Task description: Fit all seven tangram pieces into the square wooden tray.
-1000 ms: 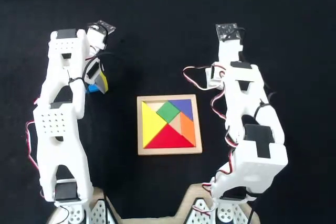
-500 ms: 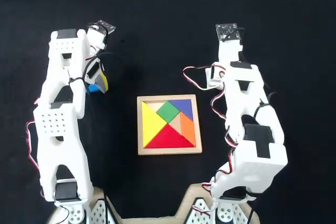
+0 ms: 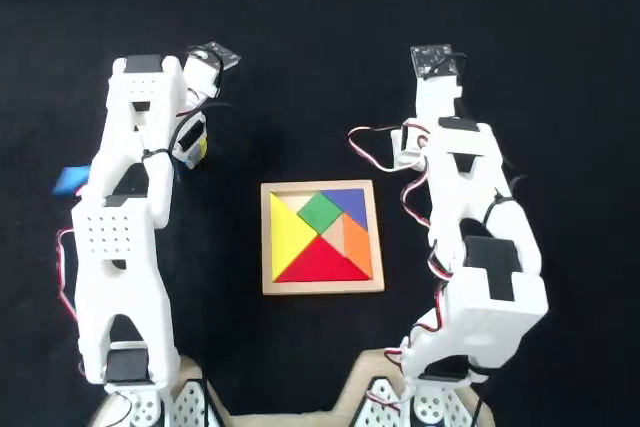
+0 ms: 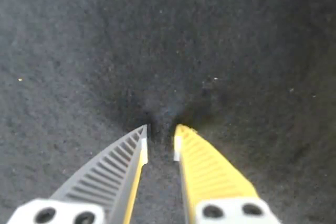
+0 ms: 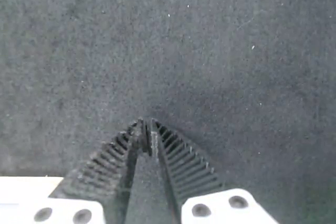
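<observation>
Blue tangram piece (image 3: 70, 180) lies on the black cloth (image 3: 300, 67), well left of the wooden tray (image 3: 322, 289). The left gripper (image 4: 160, 136), between piece and tray, is nearer, slightly parted and empty. The right gripper (image 5: 143, 129) is clenched on nothing.

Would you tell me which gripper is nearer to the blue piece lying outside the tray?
Left. The left gripper is just across its own arm from the blue piece, on that side of the wooden tray; the right gripper is on the tray's opposite side.
</observation>
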